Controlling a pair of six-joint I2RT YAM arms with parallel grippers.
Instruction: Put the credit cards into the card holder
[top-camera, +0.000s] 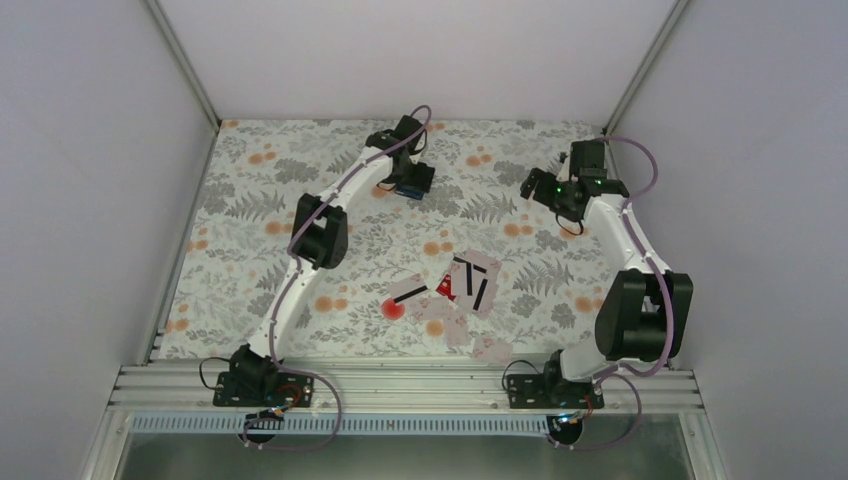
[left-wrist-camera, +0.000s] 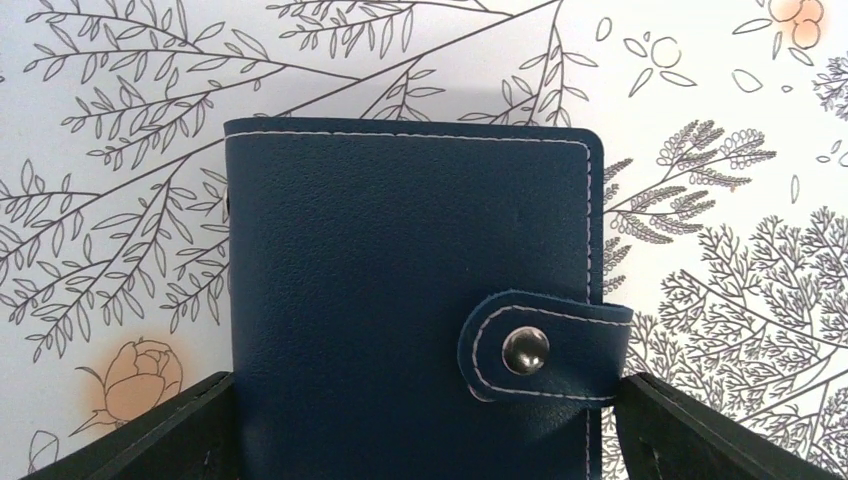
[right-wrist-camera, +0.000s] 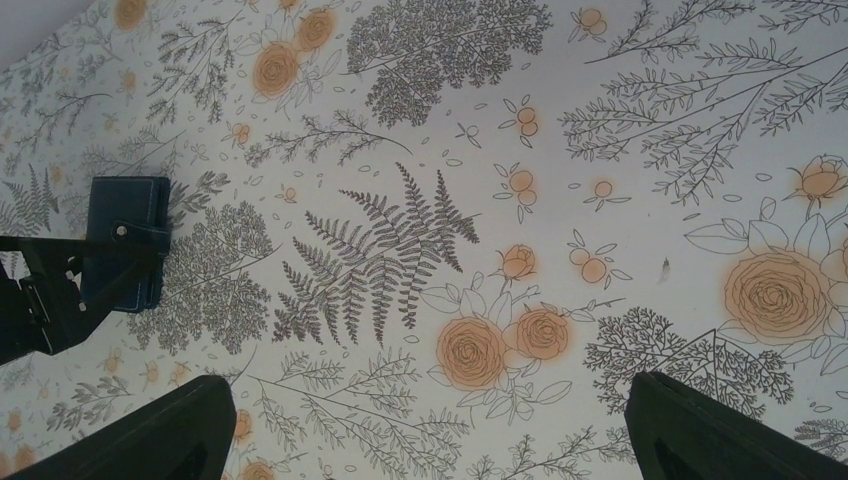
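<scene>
- The navy holder (left-wrist-camera: 400, 260) lies shut and flat on the floral table (top-camera: 250, 210). In the top view it is toward 12 o'clock from the table's middle.
- In the left wrist view, its snap tab (left-wrist-camera: 560, 345) is fastened and wraps round the cover's edge at 4 o'clock.
- The left gripper (left-wrist-camera: 428, 385) sits over the holder. Its two black fingers (left-wrist-camera: 170, 430) are spread to either side, right at the cover's edges. We cannot tell whether they press on it or only flank it.
- The cards (top-camera: 462, 285) lie in a loose, overlapping heap at 5 o'clock from the holder, well apart from it. Several pale ones show a black stripe, and a red card (top-camera: 446, 291) peeks out among them.
- The right gripper (right-wrist-camera: 428, 390) hovers above the floral print at 3 o'clock from the holder, its fingers spread wide and holding nothing.
</scene>
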